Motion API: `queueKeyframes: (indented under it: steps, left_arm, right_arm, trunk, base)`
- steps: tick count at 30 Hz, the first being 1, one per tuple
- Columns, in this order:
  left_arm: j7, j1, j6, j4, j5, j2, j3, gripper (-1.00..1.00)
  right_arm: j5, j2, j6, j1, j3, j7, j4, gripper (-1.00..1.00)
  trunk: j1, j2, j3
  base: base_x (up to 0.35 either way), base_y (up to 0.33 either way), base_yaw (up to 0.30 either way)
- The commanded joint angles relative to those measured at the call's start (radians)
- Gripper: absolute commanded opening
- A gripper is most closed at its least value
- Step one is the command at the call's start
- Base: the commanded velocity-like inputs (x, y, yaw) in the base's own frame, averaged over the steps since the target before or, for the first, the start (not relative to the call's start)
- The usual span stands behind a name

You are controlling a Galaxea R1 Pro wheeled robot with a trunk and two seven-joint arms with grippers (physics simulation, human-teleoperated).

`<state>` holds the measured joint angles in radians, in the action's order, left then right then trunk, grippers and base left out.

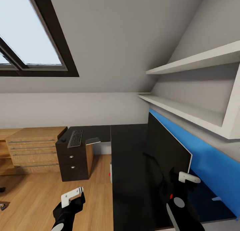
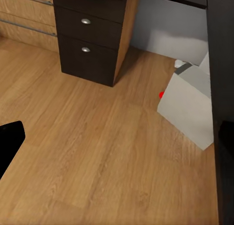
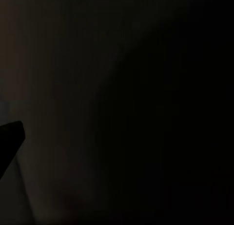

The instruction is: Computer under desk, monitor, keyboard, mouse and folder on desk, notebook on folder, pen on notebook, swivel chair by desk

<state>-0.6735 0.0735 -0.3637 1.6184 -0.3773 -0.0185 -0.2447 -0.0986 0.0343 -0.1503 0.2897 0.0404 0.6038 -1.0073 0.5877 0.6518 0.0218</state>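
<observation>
Hazard: right gripper (image 1: pixel 181 187), finger state impossible to tell, hangs close before the monitor (image 1: pixel 166 151) on the desk (image 1: pixel 128 164); a forward nudge may topple it.

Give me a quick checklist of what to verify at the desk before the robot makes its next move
1. Monitor on the desk: ok, it stands on the near wing by the blue wall panel.
2. Computer under the desk: ok, it sits on the floor below the desktop edge.
3. Keyboard next to the monitor: not ok, it lies on the far wing, above the drawers.
4. Mouse next to the keyboard: ok, a small dark shape right beside it.
5. Folder, notebook, pen and chair positions: cannot tell.
6. Left gripper and right gripper empty: cannot tell, though nothing is seen held.
</observation>
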Motion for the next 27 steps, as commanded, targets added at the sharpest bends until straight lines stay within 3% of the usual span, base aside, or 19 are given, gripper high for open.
queueKeyframes:
  steps: [1, 27]
  left_arm:
    - [-0.006, 0.0, -0.003, 0.001, -0.006, 0.0, -0.001, 1.0]
    - [-0.005, 0.0, -0.005, 0.001, -0.006, 0.0, -0.004, 1.0]
  right_arm:
    - [-0.009, 0.001, 0.0, 0.0, 0.003, 0.002, 0.001, 1.0]
    - [-0.009, 0.001, 0.002, 0.0, 0.001, 0.002, 0.001, 1.0]
  trunk:
    - [0.0, 0.0, 0.0]
    - [0.0, 0.0, 0.0]
  base:
    - [0.0, -0.012, 0.0]
    - [-0.027, -0.001, 0.0]
